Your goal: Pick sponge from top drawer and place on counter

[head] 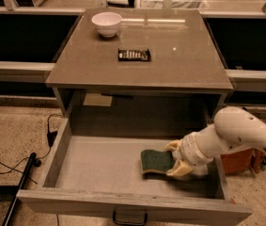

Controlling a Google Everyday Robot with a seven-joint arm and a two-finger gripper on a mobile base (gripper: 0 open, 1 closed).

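Inside the top drawer (99, 166), the gripper (176, 158) clasps the sponge (153, 160) by its right end; above, the glossy counter (179, 65) bears a white bowl (106, 23) and black snack bar; cables (51, 134) cross the speckled floor (10, 126).

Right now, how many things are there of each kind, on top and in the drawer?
1 sponge, in the top drawer, with the gripper at its right end
1 white bowl, on the counter
1 flat black object, on the counter
Total: 3 things
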